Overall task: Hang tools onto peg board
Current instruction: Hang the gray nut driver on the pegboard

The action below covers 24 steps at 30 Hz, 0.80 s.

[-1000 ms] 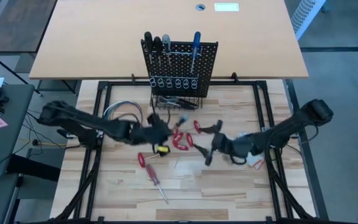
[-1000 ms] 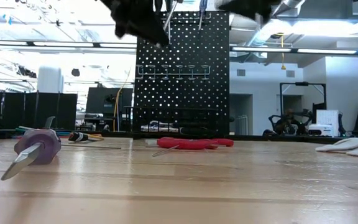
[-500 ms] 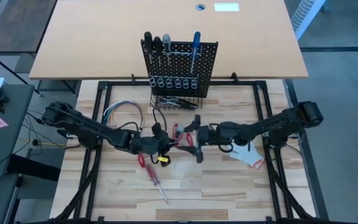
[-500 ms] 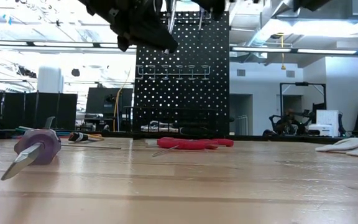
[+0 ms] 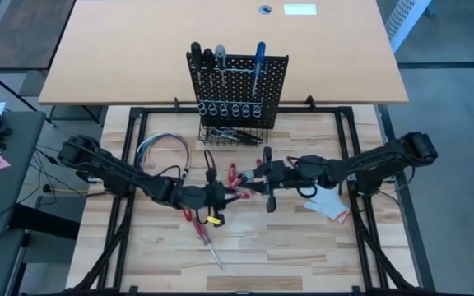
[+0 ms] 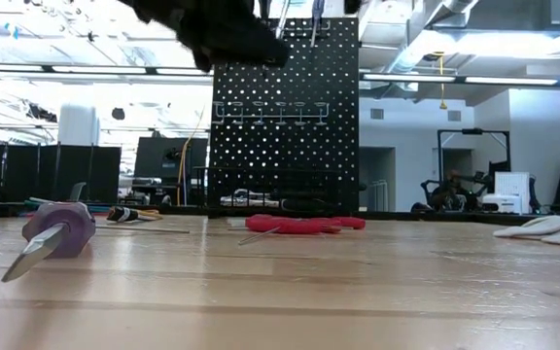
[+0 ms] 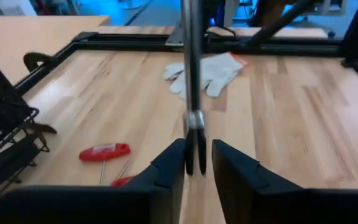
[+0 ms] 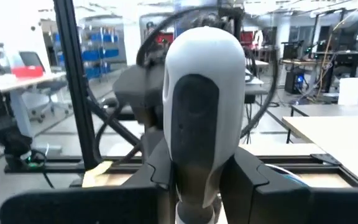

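Observation:
A screwdriver with a grey handle (image 8: 201, 93) and a steel shaft (image 7: 193, 68) hangs in the air between my two grippers, above the table's middle. My right gripper (image 5: 255, 186) is shut on its handle. My left gripper (image 5: 227, 195) has its fingers a little apart on either side of the shaft's tip end. The black peg board (image 5: 239, 86) stands upright at the far middle. Several screwdrivers hang in its top rings, and its wire basket (image 5: 232, 134) is at its foot. Red T-handled hex keys and a red-handled screwdriver (image 5: 197, 222) lie on the table. My left gripper has the shaft's dark tip end (image 7: 195, 152) between its two fingers, which lie across the shaft. A narrow gap shows beside the shaft, and I cannot tell whether a finger touches it. My right gripper pinches the grey handle (image 8: 199, 155) between its two fingers, low on the handle's two sides. It comes level from the table's right. The screwdriver is lifted clear of the table.
A white glove (image 5: 327, 201) lies right of the grippers, and a bundle of coloured wires (image 5: 163, 148) lies at the left. A small yellow tag sits on my left gripper. Black frame rails (image 5: 360, 164) border the wooden top.
My right gripper has gone toward the table's left and a little toward its far edge, up to my left gripper and the screwdriver's handle. My left gripper has gone toward the near edge and a little to the right with the screwdriver.

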### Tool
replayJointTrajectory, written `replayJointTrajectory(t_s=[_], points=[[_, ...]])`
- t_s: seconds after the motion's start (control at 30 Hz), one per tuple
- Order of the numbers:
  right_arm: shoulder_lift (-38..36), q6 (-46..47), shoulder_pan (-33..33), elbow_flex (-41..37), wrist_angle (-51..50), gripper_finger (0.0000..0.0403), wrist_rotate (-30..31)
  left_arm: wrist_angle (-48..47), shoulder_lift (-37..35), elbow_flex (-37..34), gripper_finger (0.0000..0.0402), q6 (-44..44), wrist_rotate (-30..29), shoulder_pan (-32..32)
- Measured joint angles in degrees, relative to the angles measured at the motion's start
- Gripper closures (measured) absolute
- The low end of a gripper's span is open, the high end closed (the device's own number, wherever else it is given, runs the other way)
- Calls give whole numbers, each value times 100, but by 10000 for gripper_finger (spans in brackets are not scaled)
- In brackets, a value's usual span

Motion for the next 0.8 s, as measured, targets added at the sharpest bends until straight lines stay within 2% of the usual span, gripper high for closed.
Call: replayJointTrajectory(t_s=[0.1, 0.27, 0.4, 0.53, 0.7, 0.8], points=[[-87, 141, -4, -246, 277, 325, 28, 966, 184, -305, 310, 271, -10, -8], [-226, 210, -48, -324, 295, 325, 29, 1775, 266, -513, 312, 492, -88, -26], [-231, 208, -52, -326, 301, 325, 32, 2008, 328, -533, 336, 632, -183, -25], [-231, 147, -22, -326, 317, 325, 32, 2116, 367, -531, 379, 641, -230, -24], [-234, 121, -22, -326, 310, 325, 32, 2113, 364, -531, 383, 577, -296, -44], [-340, 149, -60, -326, -15, 283, 32, 1943, 354, -531, 383, 370, -411, -37]])
